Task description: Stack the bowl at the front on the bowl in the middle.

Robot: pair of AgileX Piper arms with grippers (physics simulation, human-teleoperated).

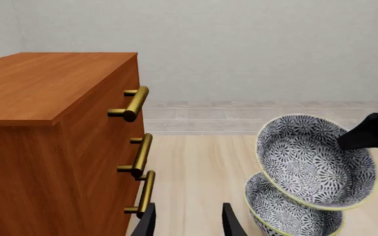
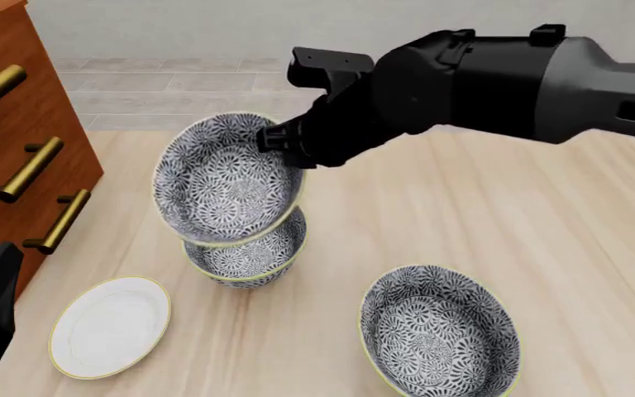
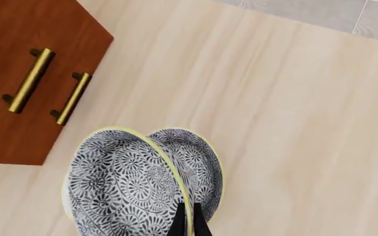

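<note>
Front view shows the right gripper (image 2: 284, 142) pinching the far rim of one bowl, held tilted just above the bowl in the middle (image 2: 245, 252) (lower edge nearly touching it). Lowering straight down should seat it; the left gripper (image 1: 189, 221) idles with fingers apart, beside the dresser (image 1: 45, 123).

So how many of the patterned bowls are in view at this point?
3. One tilted bowl is pinched at its rim by the right gripper, one bowl under it sits on the table, and a third bowl stands nearer the camera, right.
</note>
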